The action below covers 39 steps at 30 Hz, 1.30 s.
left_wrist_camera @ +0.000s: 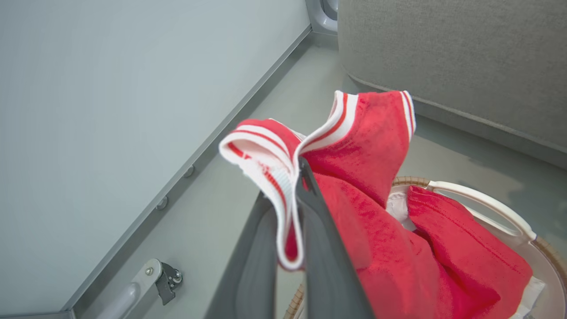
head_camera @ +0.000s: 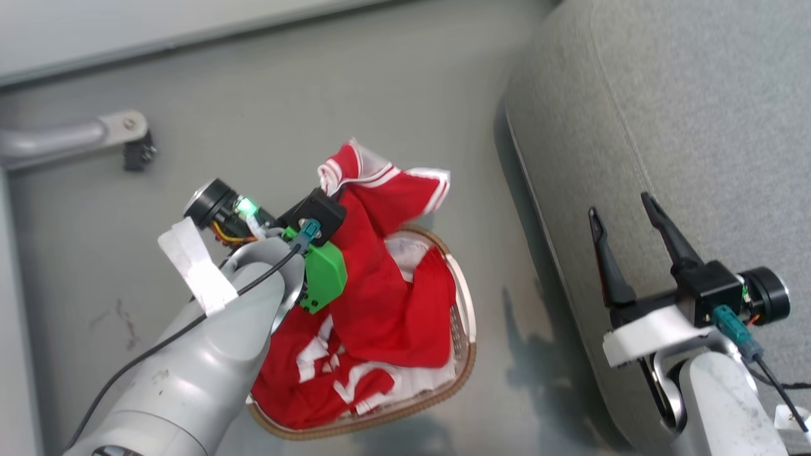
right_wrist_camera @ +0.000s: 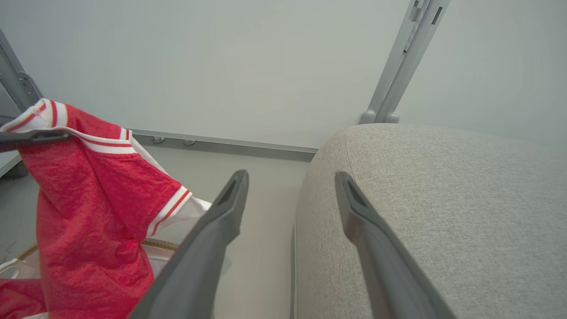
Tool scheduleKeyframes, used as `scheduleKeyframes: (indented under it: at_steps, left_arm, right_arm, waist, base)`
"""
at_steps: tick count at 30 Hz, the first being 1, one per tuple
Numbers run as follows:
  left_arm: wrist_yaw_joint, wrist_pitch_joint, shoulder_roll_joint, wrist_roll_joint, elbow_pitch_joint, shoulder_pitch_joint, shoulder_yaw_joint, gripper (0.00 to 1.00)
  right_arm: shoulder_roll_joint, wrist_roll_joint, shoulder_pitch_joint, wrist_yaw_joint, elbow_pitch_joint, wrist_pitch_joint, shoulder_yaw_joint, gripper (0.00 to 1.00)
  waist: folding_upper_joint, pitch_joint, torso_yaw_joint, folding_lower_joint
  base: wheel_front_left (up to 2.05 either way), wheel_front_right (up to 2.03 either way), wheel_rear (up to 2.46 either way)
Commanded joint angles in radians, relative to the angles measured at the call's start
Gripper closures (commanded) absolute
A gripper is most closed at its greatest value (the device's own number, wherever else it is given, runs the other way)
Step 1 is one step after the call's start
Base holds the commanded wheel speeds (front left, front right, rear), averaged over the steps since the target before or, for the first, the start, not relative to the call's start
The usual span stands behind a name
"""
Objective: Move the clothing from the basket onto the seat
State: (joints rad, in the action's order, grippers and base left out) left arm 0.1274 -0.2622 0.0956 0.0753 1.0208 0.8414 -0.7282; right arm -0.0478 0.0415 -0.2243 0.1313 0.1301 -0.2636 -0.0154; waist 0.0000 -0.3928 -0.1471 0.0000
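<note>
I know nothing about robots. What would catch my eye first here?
The bright red garment with white-striped trim, hanging from the left gripper, whose jaws are shut on it above the oval basket. Next, the big grey sofa seat on the right, at whose edge the right gripper hovers with jaws open.

Two red garments are counted, one raised at the left and one with white letters lower down. One basket and one grey seat at the right are counted. Two grippers are counted: left gripper, right gripper. One metal bracket is counted, far left.
</note>
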Motion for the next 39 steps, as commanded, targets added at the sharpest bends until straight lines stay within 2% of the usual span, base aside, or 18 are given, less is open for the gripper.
scheduleKeyframes:
  at_steps: [1,10,20,26,31,39]
  left_arm:
    - [0.004,-0.003,0.010,0.004,-0.022,0.017,-0.011,1.00]
    - [0.004,0.003,0.071,0.030,-0.155,0.118,-0.112,1.00]
    - [0.004,0.023,0.135,0.071,-0.226,0.227,-0.155,1.00]
    - [0.004,0.047,0.150,0.086,-0.238,0.281,-0.171,1.00]
    - [0.004,0.071,0.137,0.104,-0.241,0.320,-0.187,1.00]
    - [0.004,0.108,0.079,0.131,-0.242,0.364,-0.228,1.00]
  right_arm:
    - [-0.005,0.005,0.030,-0.001,0.006,-0.002,0.003,0.00]
    - [-0.005,0.018,0.092,-0.001,0.019,-0.002,-0.014,0.00]
    - [-0.005,0.022,0.090,-0.001,0.024,-0.002,-0.054,0.00]
    - [-0.004,0.019,0.082,-0.001,0.029,-0.002,-0.070,0.00]
    - [-0.004,-0.010,0.048,-0.001,0.037,-0.002,-0.117,0.00]
    - [-0.004,-0.087,-0.085,-0.001,0.063,-0.002,-0.271,0.00]
  waist:
    - [0.0000,0.185,0.089,0.0000]
    - [0.0000,0.311,0.108,0.0000]
    - [0.0000,0.364,0.085,0.0000]
    - [0.0000,0.378,0.079,0.0000]
    - [0.0000,0.382,0.082,0.0000]
    - [0.0000,0.384,0.107,0.0000]
  base:
    - [0.00,0.00,0.00]
    - [0.00,0.00,0.00]
    - [0.00,0.00,0.00]
    - [0.00,0.00,0.00]
    - [0.00,0.00,0.00]
    - [0.00,0.00,0.00]
